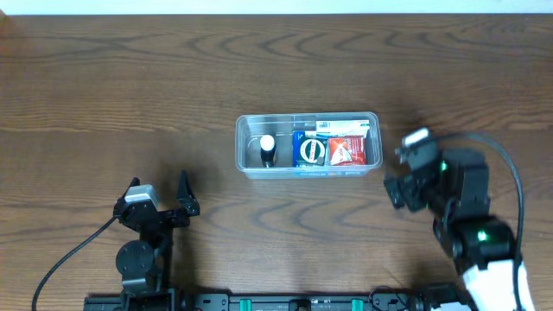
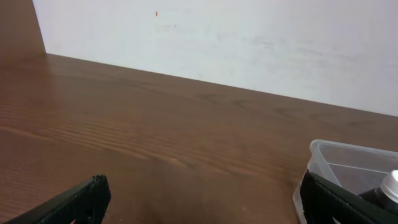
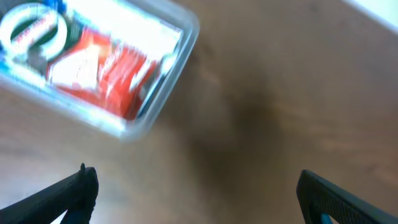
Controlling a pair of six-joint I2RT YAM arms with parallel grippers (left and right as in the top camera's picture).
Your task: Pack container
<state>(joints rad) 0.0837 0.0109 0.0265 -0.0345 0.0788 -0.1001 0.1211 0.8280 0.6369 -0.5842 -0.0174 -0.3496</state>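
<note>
And there's the container (image 1: 240, 149), sitting out in the middle of the table (image 1: 130, 86), long side running left to right, slightly right of centre. Inside it, at the left end, a small dark bottle (image 1: 267, 150) stands upright with its pale cap facing up. Next to it is a blue packet (image 1: 308, 149), then a red packet (image 1: 345, 151) at the right end, and a white packet (image 1: 347, 127) is tucked along the far wall behind those two.

Over to the right hand (image 1: 399, 177), just beside the container's right end and not touching it. Its wrist view is blurred, but the two fingers are clearly spread wide with only bare wood between them.

Down at the near left is the left hand (image 1: 160, 192), well apart from the container. Its fingers are splayed too, gripping nothing, with the container's corner peeking past the right fingertip in its own camera.
</note>
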